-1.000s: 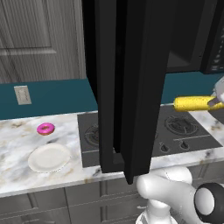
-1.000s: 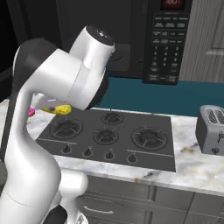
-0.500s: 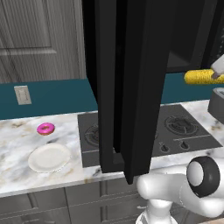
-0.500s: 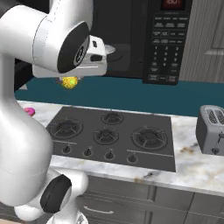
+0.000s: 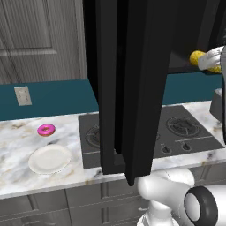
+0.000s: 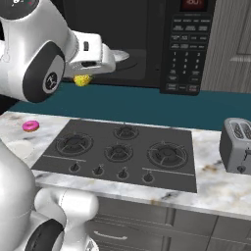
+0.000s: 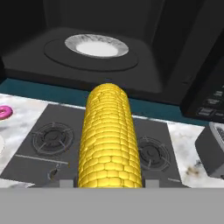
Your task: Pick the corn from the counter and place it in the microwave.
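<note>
Left base view: corn (image 5: 197, 58) sits high at the right edge, pinched in the fingers (image 5: 207, 62), level with the microwave (image 5: 132, 79) opening behind its swung-out black door; a second ago it hung lower, just above the stovetop (image 5: 176, 130)
Desk, same view: marble desk (image 5: 17, 145) carries the donut (image 5: 46, 129) and white plate (image 5: 49, 158), well apart from the corn
Right base view: corn (image 6: 82, 80) has climbed from burner height to the cavity's lower lip, under the white hand
Hand view: corn (image 7: 108, 140) points lengthwise at the turntable (image 7: 95, 45) inside the dark cavity
Fingers: closed on the cob
Meaning: lift looks done; what remains is to reach in and release on the turntable
</note>
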Controlling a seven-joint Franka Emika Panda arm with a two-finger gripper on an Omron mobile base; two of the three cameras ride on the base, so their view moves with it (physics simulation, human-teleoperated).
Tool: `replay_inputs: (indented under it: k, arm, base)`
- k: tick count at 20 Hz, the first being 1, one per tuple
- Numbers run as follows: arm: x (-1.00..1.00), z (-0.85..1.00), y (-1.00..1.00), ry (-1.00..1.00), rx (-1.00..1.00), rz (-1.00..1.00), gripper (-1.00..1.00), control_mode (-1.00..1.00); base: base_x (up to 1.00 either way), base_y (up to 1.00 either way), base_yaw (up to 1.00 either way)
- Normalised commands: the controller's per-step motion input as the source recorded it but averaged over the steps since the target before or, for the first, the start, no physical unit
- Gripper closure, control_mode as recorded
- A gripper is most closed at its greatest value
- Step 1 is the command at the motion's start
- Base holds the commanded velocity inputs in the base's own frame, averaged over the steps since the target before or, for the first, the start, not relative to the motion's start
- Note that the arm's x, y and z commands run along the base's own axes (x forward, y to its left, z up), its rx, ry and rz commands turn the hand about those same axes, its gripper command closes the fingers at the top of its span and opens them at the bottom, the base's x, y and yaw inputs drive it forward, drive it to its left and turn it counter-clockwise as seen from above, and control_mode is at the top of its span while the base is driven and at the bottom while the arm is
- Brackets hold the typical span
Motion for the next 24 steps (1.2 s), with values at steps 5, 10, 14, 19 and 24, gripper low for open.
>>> replay_inputs:
  k: [5,10,14,19,24]
  arm:
    - [0.35,0.31,-0.01,-0.19,-0.02,-0.22,1.0,-1.0]
    - [0.33,0.53,0.0,-0.03,-0.01,-0.18,1.0,-1.0]
    - [0.06,0.6,0.0,0.0,0.0,-0.15,1.0,-1.0]
    - [0.18,0.16,0.0,0.0,0.0,-0.16,1.0,-1.0]
    - [0.47,-0.15,0.0,0.03,0.0,-0.16,1.0,-1.0]
  base:
    - [0.0,0.0,0.0]
    - [0.0,0.0,0.0]
    - [0.0,0.0,0.0]
    - [0.0,0.0,0.0]
    - [0.0,0.0,0.0]
